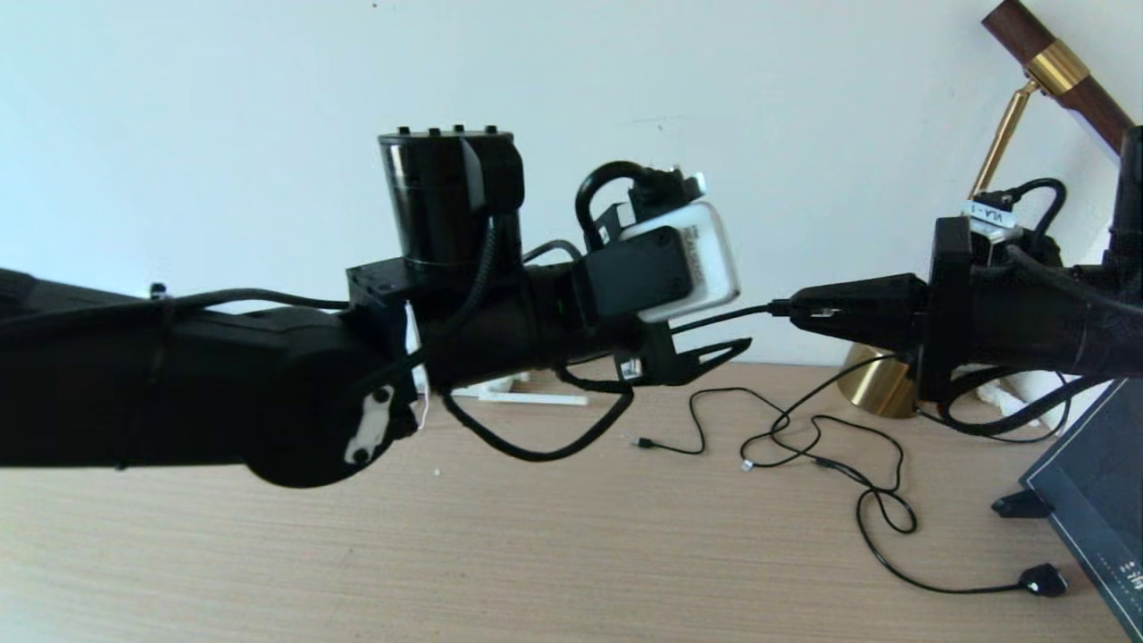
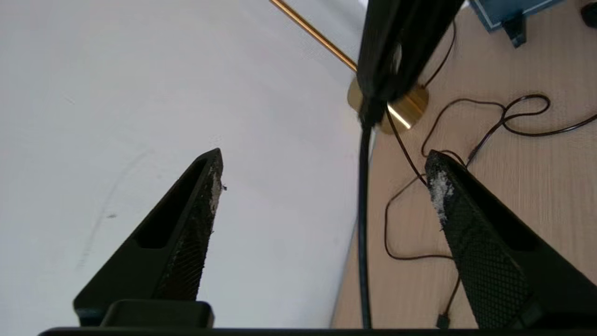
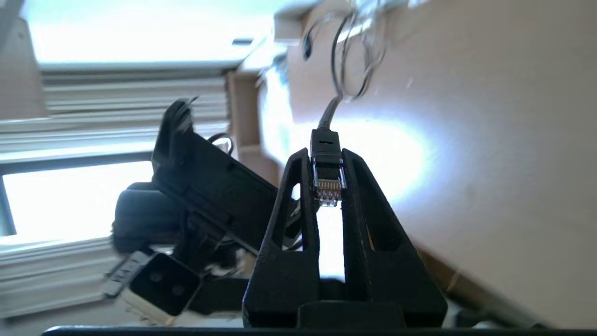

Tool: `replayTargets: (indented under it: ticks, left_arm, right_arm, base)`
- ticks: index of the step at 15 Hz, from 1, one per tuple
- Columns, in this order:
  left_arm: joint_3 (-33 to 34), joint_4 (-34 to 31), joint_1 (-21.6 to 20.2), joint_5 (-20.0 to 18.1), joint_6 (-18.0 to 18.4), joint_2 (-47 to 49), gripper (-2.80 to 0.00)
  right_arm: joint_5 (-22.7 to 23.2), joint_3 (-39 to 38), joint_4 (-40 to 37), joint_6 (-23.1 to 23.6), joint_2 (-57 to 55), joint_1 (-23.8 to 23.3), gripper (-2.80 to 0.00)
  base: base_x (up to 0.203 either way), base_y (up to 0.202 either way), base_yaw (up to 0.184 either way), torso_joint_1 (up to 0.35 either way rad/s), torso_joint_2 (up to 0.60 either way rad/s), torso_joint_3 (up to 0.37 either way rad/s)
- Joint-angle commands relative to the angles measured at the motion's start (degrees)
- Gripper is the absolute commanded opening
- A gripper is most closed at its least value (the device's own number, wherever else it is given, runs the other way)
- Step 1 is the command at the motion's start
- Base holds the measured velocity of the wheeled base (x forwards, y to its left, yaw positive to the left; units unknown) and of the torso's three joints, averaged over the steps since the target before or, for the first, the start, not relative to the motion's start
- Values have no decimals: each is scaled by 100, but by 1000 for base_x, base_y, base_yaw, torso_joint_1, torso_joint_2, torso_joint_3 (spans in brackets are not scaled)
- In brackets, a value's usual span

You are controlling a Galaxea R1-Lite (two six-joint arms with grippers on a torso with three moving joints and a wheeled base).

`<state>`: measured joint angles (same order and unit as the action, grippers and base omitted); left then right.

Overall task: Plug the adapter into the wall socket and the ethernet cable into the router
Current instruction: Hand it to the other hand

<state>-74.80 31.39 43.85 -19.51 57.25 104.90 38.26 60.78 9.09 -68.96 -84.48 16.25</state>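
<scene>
Black arm housings fill most of the head view: the left pincer reaches across from the left above the wooden table, and the right pincer comes in from the right, pinching the ethernet cable, whose short visible run passes behind the left wrist camera. Thin black cables loop loosely on the table, a brass lamp base is half hidden behind the right arm, and a dark panel is cut off at the edge. From the left wrist, the left pincer is spread wide with nothing gripped; the ethernet cable runs lengthwise through the gap between its fingers. From the right wrist, the right pincer is pressed onto the clear plug of the ethernet cable, contacts showing; the background is blurred.
</scene>
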Motion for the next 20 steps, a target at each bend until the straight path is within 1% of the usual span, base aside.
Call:
replayTargets:
  ticks: [1,3,4,5,7,8,10,12,15,16,18,20]
  left_arm:
    - [279,49,-211,-284,23,-299,0]
    - [698,133,-269,-613,-1,-553,0]
    - [950,259,-307,-754,-18,-645,0]
    - [1182,533,-380,-897,-48,-682,0]
    - [1573,1288,-430,-1141,-184,-698,0]
    - [1761,1559,-408,-1210,-210,-686,0]
    - [2074,2117,-398,-1345,-226,-453,0]
    - [1930,2303,-410,-1426,-305,-113,0]
    - [1244,2656,-385,-1859,-326,497,0]
    - [1147,2771,-356,-2068,-339,604,0]
    - [1127,2874,-367,-2253,-338,819,0]
    - [1111,3335,-365,-2361,-344,1070,0]
  right_arm:
    - [458,160,24,-447,-325,-43,-280]
    - [1086,301,31,-1012,-467,-254,-280]
    - [1174,312,31,-1076,-473,-297,-280]
    - [1193,312,31,-1086,-473,-297,-280]
    - [1352,312,77,-1113,-458,-283,-280]
    - [1454,312,166,-1210,-472,-289,-280]
    - [1482,286,286,-1278,-482,-289,-280]
    - [1482,292,289,-1284,-482,-296,-280]
    - [1491,266,286,-1296,-453,-297,-280]
    - [1491,253,273,-1296,-431,-289,-280]
    - [1557,224,268,-1296,-392,-298,-280]
    - [1623,215,268,-1305,-377,-289,-280]
  base:
    - [0,0,0,0,0,0]
    - [0,0,0,0,0,0]
    - [0,0,0,0,0,0]
    - [0,0,0,0,0,0]
    - [0,0,0,0,0,0]
    - [0,0,0,0,0,0]
    - [0,0,0,0,0,0]
    - [0,0,0,0,0,0]
    - [0,0,0,0,0,0]
    - [0,0,0,0,0,0]
    - [0,0,0,0,0,0]
    - [0,0,0,0,0,0]
